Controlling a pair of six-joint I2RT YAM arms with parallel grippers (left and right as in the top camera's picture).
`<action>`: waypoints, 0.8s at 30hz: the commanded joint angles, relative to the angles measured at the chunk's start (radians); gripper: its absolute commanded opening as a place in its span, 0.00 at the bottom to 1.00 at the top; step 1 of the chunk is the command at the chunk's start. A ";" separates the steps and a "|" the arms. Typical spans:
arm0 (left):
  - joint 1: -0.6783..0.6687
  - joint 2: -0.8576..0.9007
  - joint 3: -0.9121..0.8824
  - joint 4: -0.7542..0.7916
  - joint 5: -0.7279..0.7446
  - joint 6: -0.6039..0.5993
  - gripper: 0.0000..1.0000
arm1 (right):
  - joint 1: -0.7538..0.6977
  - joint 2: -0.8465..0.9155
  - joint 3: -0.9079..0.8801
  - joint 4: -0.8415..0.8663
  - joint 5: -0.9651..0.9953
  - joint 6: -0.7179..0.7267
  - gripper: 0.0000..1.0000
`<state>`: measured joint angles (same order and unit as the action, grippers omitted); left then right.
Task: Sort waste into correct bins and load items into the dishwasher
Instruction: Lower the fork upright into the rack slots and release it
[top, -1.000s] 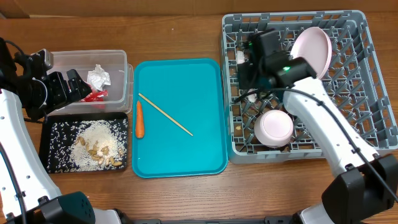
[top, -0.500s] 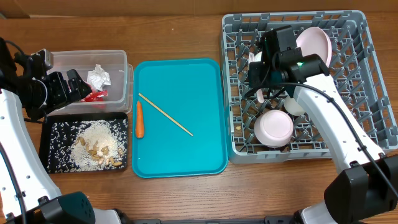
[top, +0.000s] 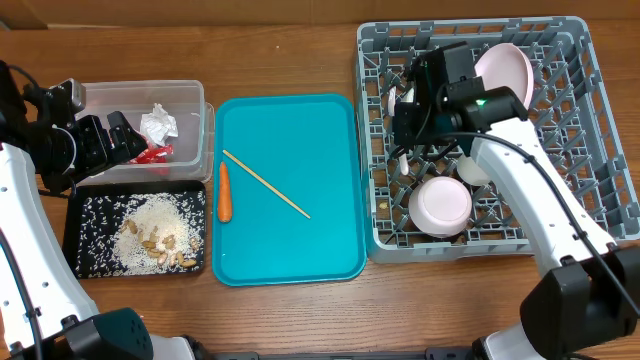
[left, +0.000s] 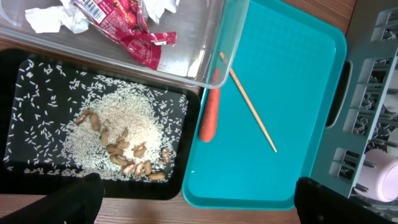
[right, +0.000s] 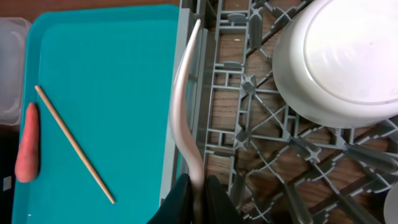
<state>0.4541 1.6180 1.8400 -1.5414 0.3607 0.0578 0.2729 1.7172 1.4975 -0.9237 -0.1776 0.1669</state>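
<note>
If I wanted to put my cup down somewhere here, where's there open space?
The teal tray is mostly bare: right of the chopstick and carrot, up to the grey rack. The rack's right side holds no dishes. Crowded: the rice-covered black tray, and the rack's left, around the right gripper, bowl and plate.

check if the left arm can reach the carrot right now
Probably yes: the left gripper hangs open and empty by the clear tub, and the carrot lies uncovered just beside it on the teal tray.
</note>
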 joint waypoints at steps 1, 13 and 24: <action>0.003 -0.002 0.018 0.002 -0.005 -0.006 1.00 | 0.002 0.015 -0.005 0.017 -0.011 0.021 0.04; 0.003 -0.002 0.018 0.002 -0.005 -0.006 1.00 | 0.002 0.061 -0.005 0.021 -0.008 0.070 0.04; 0.003 -0.002 0.018 0.002 -0.005 -0.006 1.00 | 0.002 0.122 -0.005 0.047 -0.008 0.070 0.04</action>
<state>0.4541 1.6180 1.8400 -1.5414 0.3607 0.0578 0.2729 1.8290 1.4956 -0.8841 -0.1795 0.2321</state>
